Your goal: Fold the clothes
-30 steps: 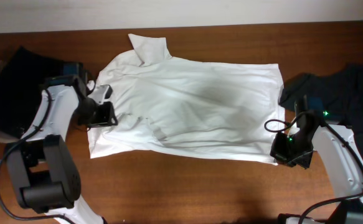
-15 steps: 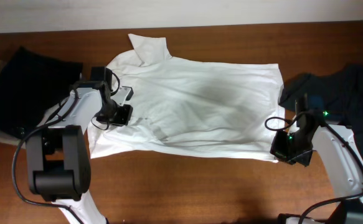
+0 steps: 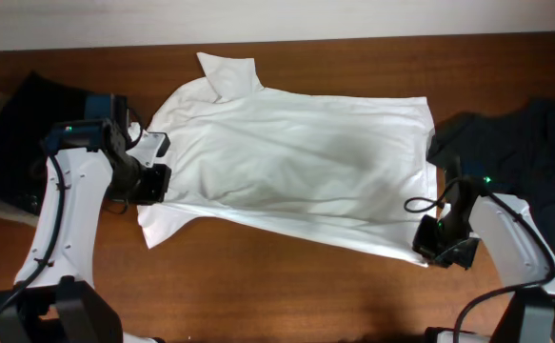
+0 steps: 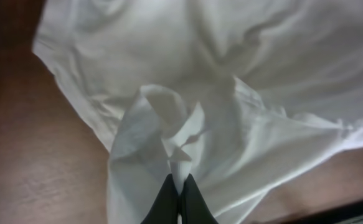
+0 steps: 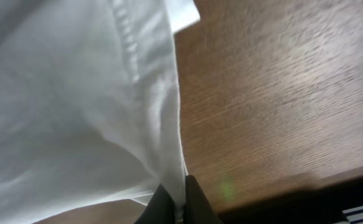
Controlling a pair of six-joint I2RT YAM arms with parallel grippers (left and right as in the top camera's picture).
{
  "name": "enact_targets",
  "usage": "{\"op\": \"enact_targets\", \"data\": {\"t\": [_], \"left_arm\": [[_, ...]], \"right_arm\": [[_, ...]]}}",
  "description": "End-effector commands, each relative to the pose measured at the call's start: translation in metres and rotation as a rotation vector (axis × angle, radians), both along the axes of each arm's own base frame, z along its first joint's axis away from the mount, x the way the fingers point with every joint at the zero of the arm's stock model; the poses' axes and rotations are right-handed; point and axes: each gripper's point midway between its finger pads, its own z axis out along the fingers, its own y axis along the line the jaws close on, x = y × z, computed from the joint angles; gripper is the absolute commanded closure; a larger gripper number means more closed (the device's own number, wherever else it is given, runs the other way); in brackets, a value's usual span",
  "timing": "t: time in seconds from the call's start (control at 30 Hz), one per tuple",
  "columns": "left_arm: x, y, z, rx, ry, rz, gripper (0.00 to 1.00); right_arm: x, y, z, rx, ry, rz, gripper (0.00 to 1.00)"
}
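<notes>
A white shirt point(image 3: 287, 152) lies spread across the brown table, collar at the back left. My left gripper point(image 3: 151, 181) is shut on a bunched fold of the white shirt at its left edge; in the left wrist view point(image 4: 180, 186) the cloth peaks up between the black fingers. My right gripper point(image 3: 427, 243) is shut on the shirt's front right hem corner; the right wrist view point(image 5: 181, 193) shows the hem point(image 5: 169, 93) pinched between the fingers above the wood.
A dark garment point(image 3: 525, 143) lies at the right edge of the table. Another dark garment point(image 3: 29, 124) lies at the left edge, behind my left arm. Bare wood point(image 3: 277, 286) runs along the front.
My left gripper swung in over the shirt's left side, then came back left and front holding a fold. The shirt's front edge has shifted and the right corner moved slightly forward.
</notes>
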Motion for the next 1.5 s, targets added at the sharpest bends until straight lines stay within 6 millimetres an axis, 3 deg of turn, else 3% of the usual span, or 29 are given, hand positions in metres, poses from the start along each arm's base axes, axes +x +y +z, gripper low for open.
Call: {"op": "enact_targets", "data": {"t": [0.0, 0.17, 0.2, 0.23, 0.3, 0.33, 0.4, 0.47, 0.5, 0.57, 0.6, 0.67, 0.73, 0.8, 0.87, 0.97, 1.1, 1.13, 1.2, 1.23, 1.27, 1.33, 1.4, 1.47], "left_arm": [[-0.035, -0.012, -0.013, -0.075, 0.142, 0.011, 1.0], [-0.103, -0.03, -0.037, -0.166, 0.415, 0.059, 0.91], [-0.108, -0.033, -0.04, -0.182, 0.436, 0.069, 0.81], [-0.108, -0.032, -0.041, -0.177, 0.433, 0.073, 0.61], [-0.107, -0.032, -0.041, -0.175, 0.43, 0.072, 0.51], [-0.105, -0.032, -0.041, -0.175, 0.423, 0.072, 0.51], [-0.091, -0.029, -0.041, -0.164, 0.363, 0.066, 0.51], [-0.055, -0.026, -0.041, -0.154, 0.218, 0.055, 0.51], [-0.024, -0.021, -0.044, -0.131, 0.087, 0.046, 0.55], [0.028, -0.004, -0.051, -0.043, -0.101, 0.087, 0.79], [0.048, -0.001, -0.057, -0.036, -0.162, 0.096, 0.86], [0.07, -0.004, -0.083, -0.06, -0.177, 0.091, 0.98], [0.083, -0.004, -0.117, -0.063, -0.162, 0.087, 1.0], [0.097, -0.003, -0.146, -0.063, -0.172, 0.087, 1.0], [0.107, 0.0, -0.17, -0.055, -0.183, 0.089, 1.0], [0.115, 0.031, -0.191, 0.09, -0.192, 0.179, 1.0], [0.134, 0.06, -0.178, 0.094, -0.251, 0.26, 1.0], [0.142, 0.064, -0.169, 0.067, -0.266, 0.271, 1.0], [0.15, 0.064, -0.159, 0.037, -0.275, 0.273, 0.99], [0.154, 0.065, -0.154, 0.037, -0.279, 0.272, 0.98], [0.159, 0.065, -0.148, 0.037, -0.288, 0.272, 0.96], [0.163, 0.066, -0.139, 0.037, -0.287, 0.268, 0.87], [0.158, 0.063, -0.133, 0.029, -0.249, 0.236, 0.81], [0.15, 0.049, -0.124, -0.031, -0.199, 0.171, 0.79]], "right_arm": [[-0.007, -0.003, -0.006, -0.027, 0.026, -0.031, 0.96], [-0.003, -0.006, -0.007, -0.043, 0.011, -0.047, 0.96], [-0.003, -0.006, -0.007, -0.043, 0.011, -0.047, 0.96], [-0.003, -0.007, -0.007, -0.047, 0.011, -0.047, 0.94], [-0.002, -0.007, -0.007, -0.051, 0.008, -0.046, 0.86], [-0.001, -0.008, -0.007, -0.051, 0.003, -0.046, 0.84], [0.005, -0.009, -0.008, -0.055, -0.023, -0.046, 0.81], [0.016, -0.01, -0.009, -0.06, -0.067, -0.048, 0.82], [0.026, -0.01, -0.009, -0.055, -0.104, -0.049, 0.82], [0.038, -0.012, -0.004, -0.059, -0.146, -0.049, 0.82], [0.046, -0.012, 0.0, -0.058, -0.172, -0.04, 0.82], [0.065, -0.001, 0.012, 0.022, -0.247, 0.047, 0.87], [0.078, 0.004, 0.017, 0.052, -0.301, 0.075, 0.96], [0.089, 0.012, 0.02, 0.098, -0.355, 0.107, 0.96], [0.085, 0.005, 0.018, 0.063, -0.333, 0.072, 0.96], [0.059, -0.026, 0.014, -0.13, -0.206, -0.044, 0.96], [0.033, -0.034, 0.013, -0.198, -0.098, -0.127, 0.96], [0.028, -0.034, 0.013, -0.198, -0.074, -0.139, 0.79], [0.021, -0.033, 0.013, -0.196, -0.042, -0.139, 0.6], [0.016, -0.032, 0.014, -0.194, -0.021, -0.137, 0.44], [0.015, -0.032, 0.014, -0.193, -0.018, -0.135, 0.39], [0.031, -0.03, 0.012, -0.168, -0.083, -0.064, 0.41], [0.066, -0.011, 0.011, -0.031, -0.24, 0.102, 0.44], [0.106, 0.006, 0.019, 0.068, -0.421, 0.142, 0.56]]}}
